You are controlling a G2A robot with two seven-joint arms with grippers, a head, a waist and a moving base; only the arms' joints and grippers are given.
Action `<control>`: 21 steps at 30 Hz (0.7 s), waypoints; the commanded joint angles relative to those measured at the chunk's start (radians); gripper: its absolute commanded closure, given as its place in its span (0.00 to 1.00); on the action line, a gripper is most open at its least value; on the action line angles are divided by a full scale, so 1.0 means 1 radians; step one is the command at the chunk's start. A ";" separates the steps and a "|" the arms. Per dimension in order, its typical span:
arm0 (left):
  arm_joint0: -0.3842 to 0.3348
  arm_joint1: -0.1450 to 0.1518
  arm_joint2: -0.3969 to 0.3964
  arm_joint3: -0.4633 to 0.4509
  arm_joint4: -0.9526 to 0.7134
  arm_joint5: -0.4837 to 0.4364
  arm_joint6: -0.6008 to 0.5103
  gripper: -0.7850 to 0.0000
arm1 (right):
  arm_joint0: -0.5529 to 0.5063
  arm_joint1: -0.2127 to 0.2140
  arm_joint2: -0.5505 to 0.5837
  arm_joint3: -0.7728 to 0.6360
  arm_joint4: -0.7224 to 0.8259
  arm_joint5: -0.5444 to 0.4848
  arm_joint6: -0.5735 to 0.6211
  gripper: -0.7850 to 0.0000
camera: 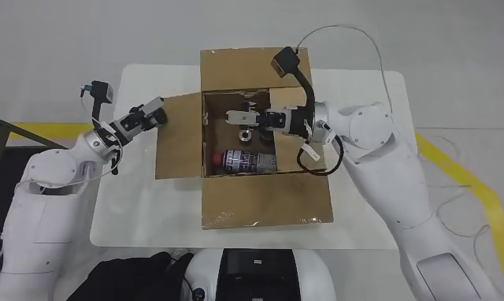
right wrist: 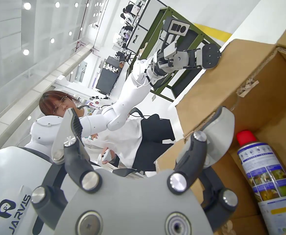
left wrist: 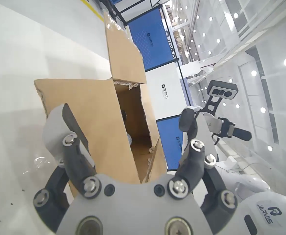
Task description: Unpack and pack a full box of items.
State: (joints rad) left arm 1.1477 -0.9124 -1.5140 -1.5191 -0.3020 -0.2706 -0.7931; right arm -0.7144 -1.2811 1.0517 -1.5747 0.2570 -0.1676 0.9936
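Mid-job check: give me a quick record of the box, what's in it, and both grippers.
box: open on the white table, three flaps folded outward, the right one folded in
contents seen: spray can with a red cap, lying on its side; small round metal part near it
left gripper: open, at the outer edge of the flap on its side, holding nothing
right gripper: open, empty, over the box's opening, beyond the can
unpacked items: none seen on the table
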 commanded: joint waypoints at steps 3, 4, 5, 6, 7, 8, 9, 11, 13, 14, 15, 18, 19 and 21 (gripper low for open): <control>-0.013 -0.006 0.036 0.019 0.014 0.001 0.015 0.00 | -0.038 0.014 0.049 -0.038 -0.019 0.021 0.004 0.00; -0.018 -0.009 0.048 0.025 0.017 0.001 0.018 0.00 | -0.047 0.017 0.060 -0.046 -0.023 0.026 0.004 0.00; -0.025 -0.011 0.060 0.034 0.023 0.002 0.021 0.00 | -0.056 0.021 0.073 -0.054 -0.028 0.030 0.005 0.00; -0.032 -0.013 0.071 0.042 0.027 0.001 0.025 0.00 | -0.065 0.024 0.084 -0.063 -0.031 0.034 0.008 0.00; -0.040 -0.015 0.083 0.051 0.031 0.000 0.029 0.00 | -0.073 0.027 0.093 -0.072 -0.034 0.039 0.011 0.00; -0.049 -0.018 0.096 0.060 0.037 0.001 0.033 0.00 | -0.081 0.030 0.101 -0.080 -0.036 0.043 0.014 0.00; -0.058 -0.020 0.109 0.068 0.044 0.003 0.038 0.00 | -0.087 0.032 0.107 -0.087 -0.038 0.046 0.015 0.00; -0.076 -0.026 0.133 0.079 0.047 0.004 0.044 0.00 | -0.099 0.035 0.117 -0.099 -0.041 0.051 0.017 0.00; -0.091 -0.030 0.151 0.090 0.051 0.003 0.044 0.00 | -0.107 0.038 0.122 -0.107 -0.042 0.055 0.017 0.00; -0.098 -0.032 0.158 0.094 0.054 0.004 0.043 0.00 | -0.110 0.039 0.123 -0.110 -0.042 0.055 0.017 0.00; -0.104 -0.034 0.165 0.099 0.054 0.003 0.041 0.00 | -0.112 0.040 0.123 -0.111 -0.040 0.054 0.017 0.00; -0.117 -0.037 0.180 0.109 0.058 0.004 0.035 0.00 | -0.115 0.041 0.120 -0.108 -0.034 0.052 0.020 0.00; -0.120 -0.039 0.185 0.111 0.057 0.004 0.030 0.00 | -0.114 0.042 0.119 -0.107 -0.033 0.051 0.021 0.00; -0.123 -0.041 0.193 0.112 0.055 0.003 0.022 0.00 | -0.114 0.042 0.118 -0.104 -0.029 0.048 0.021 0.00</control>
State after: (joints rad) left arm 1.0256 -0.9524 -1.3241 -1.4074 -0.2460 -0.2670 -0.7680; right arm -0.8281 -1.2391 1.1703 -1.6806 0.2261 -0.1183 1.0148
